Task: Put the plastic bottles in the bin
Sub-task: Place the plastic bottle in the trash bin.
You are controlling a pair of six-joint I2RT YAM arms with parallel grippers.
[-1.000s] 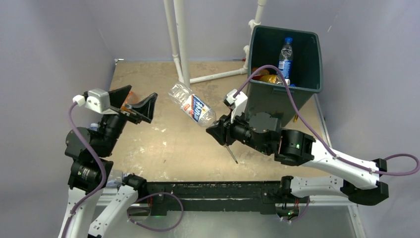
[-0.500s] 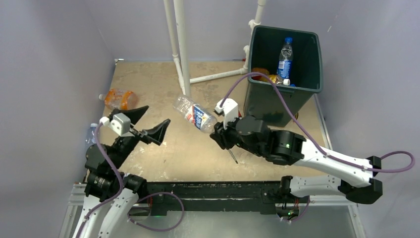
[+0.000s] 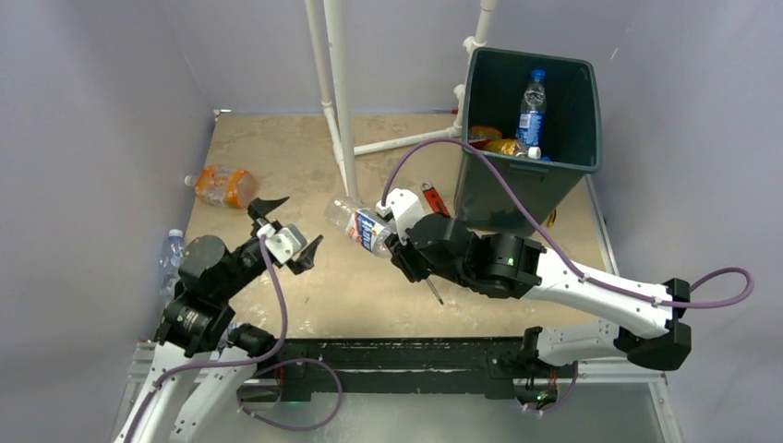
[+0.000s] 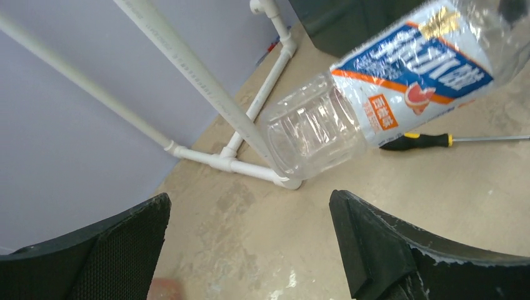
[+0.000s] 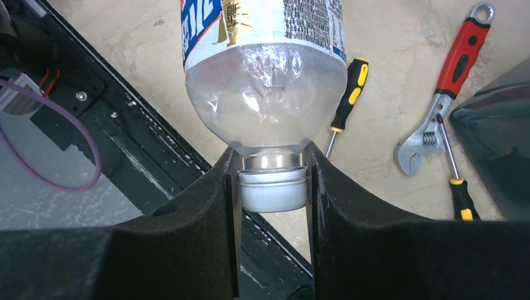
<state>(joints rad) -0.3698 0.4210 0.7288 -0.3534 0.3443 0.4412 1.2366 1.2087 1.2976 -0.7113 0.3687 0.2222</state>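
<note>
Right gripper (image 5: 273, 181) is holding a clear bottle (image 5: 265, 81) by the neck. The jaws are closing narrowly on either side of the white cap, and the blue-labelled body is sticking out ahead of them. In the top view this bottle (image 3: 355, 221) is hanging tilted above the worktop (image 3: 277, 148), base toward the white pipe frame (image 3: 337, 92). It is sitting left of the bin (image 3: 499, 189) and outside it.

Left gripper (image 3: 288, 231) is hovering near the bottle's base. Its jaws are standing wide apart and gripping nothing. Its wrist camera is looking between both fingers at the bottle's clear end.

The bin is standing at the far right of the worktop. A blue-capped bottle (image 3: 531, 101) is leaning inside it, with orange bottles (image 3: 499, 145) lying lower down.

An orange-tinted bottle (image 3: 222, 185) is lying on the worktop at far left, well apart from both grippers. Another small bottle (image 3: 171, 251) is showing at the left edge, partly hidden by the left arm.

A yellow-and-black screwdriver (image 5: 347, 100) is lying under the held bottle. A red-handled wrench (image 5: 450, 81) and a second screwdriver (image 5: 461, 197) are lying just beside the bin's base.
</note>
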